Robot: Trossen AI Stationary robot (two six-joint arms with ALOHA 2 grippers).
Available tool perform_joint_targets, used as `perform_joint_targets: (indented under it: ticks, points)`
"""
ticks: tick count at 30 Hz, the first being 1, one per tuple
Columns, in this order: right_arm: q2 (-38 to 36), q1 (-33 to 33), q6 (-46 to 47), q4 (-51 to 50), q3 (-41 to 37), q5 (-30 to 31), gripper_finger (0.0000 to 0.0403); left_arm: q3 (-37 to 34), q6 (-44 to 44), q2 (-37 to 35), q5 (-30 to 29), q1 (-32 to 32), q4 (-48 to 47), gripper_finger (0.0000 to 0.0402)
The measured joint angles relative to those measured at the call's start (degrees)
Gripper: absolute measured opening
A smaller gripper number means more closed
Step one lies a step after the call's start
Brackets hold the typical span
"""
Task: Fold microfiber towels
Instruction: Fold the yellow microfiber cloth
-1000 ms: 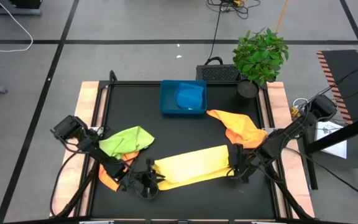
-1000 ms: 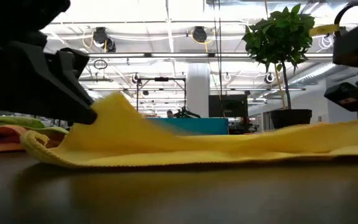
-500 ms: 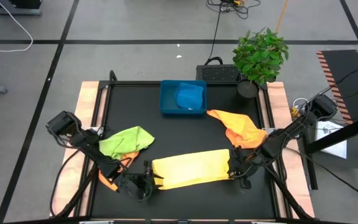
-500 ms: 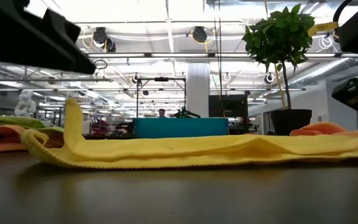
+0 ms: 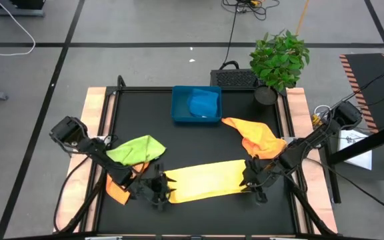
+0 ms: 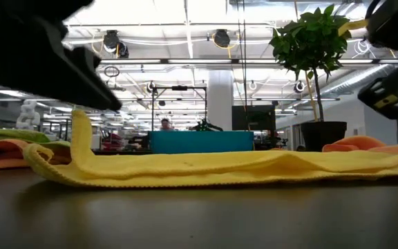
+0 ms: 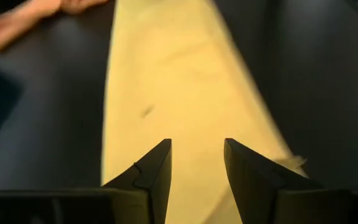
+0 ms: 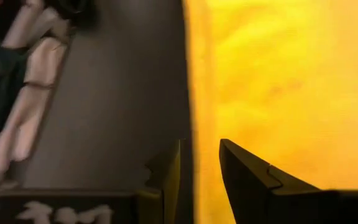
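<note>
Yellow towel (image 5: 205, 180) apparently between parted tools

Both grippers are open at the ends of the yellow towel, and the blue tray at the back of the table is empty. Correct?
Not quite. The tray holds a blue towel, as the high view shows. The rest stands: the left gripper and right gripper are open at the ends of the yellow towel.
</note>
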Motion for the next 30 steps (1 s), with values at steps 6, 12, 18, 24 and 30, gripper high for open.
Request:
perform_joint_targets:
  ticks: [6, 12, 18, 24, 30]
  points:
    - [0.0, -4.3, 2.0, -4.8, 0.0, 1.4, 0.0107, 0.0, -8.6, 0.0, 8.4, 1.8, -7.3, 0.0149]
    - [0.1, -7.3, 2.4, -10.0, 0.0, 2.4, 0.0107, 0.0, -13.1, 0.6, 20.5, 0.7, -8.2, 0.0149]
    - [1.7, -9.5, 4.0, -13.7, 0.0, 3.0, 0.0107, 0.0, -13.0, 0.5, 20.9, -1.3, -7.5, 0.0149]
    - [3.8, -9.8, 5.2, -13.8, -0.4, 3.5, 0.0107, 0.0, -11.2, 0.4, 16.9, -4.2, -7.0, 0.0149]
    - [4.5, -11.2, 12.4, -13.5, -2.0, 3.2, 0.0107, 0.0, -8.2, 0.4, 10.0, -4.8, -4.2, 0.0149]
